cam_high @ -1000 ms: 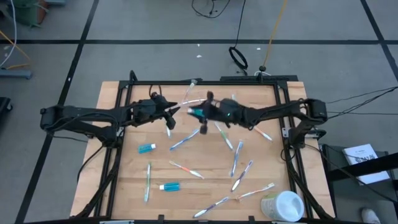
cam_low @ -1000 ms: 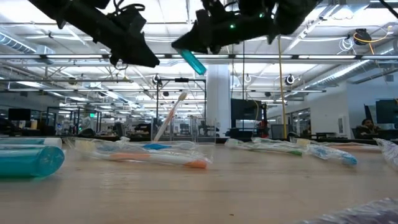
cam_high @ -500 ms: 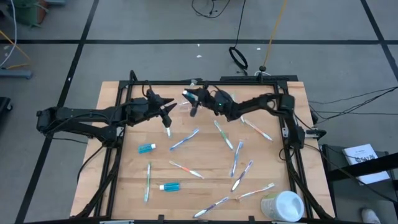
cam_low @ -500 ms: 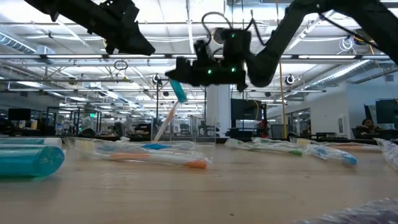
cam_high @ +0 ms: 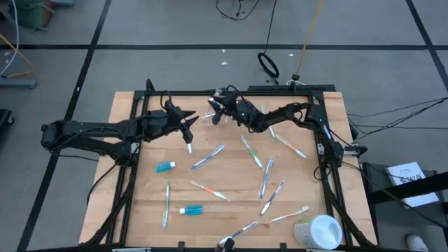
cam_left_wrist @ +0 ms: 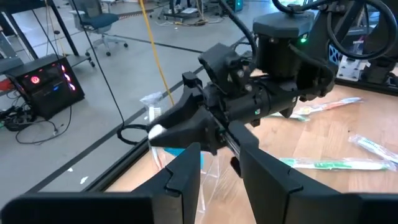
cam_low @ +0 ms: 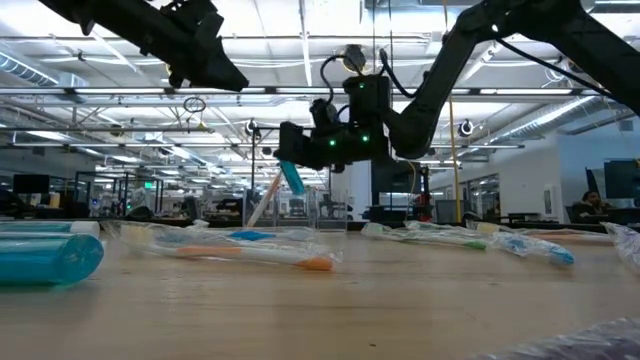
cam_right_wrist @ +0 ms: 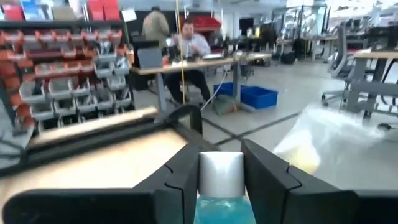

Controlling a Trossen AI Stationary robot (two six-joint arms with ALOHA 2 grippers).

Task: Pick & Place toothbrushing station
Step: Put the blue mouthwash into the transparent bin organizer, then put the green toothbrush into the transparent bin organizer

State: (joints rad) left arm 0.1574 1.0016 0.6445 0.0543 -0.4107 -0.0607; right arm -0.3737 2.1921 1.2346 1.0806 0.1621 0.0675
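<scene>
Toothpaste tube (cam_right_wrist: pixel 221 198) — lower body cut off; clear cup (cam_right_wrist: pixel 323 140) — blurred.

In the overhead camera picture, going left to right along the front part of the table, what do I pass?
Green-handled toothbrush → toothpaste tube with a white cap → pink-handled toothbrush → purple-handled toothbrush → pale toothbrush → large white cup standing upright at the front right corner.

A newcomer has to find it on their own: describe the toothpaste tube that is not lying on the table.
Start at the far edge of the wooden table, near its middle, where the clear plastic cup stands. Just above it hangs the right gripper, shut on a blue toothpaste tube with a white cap. Unlike the two tubes lying flat near the left side, it is in the air, tilted.
</scene>
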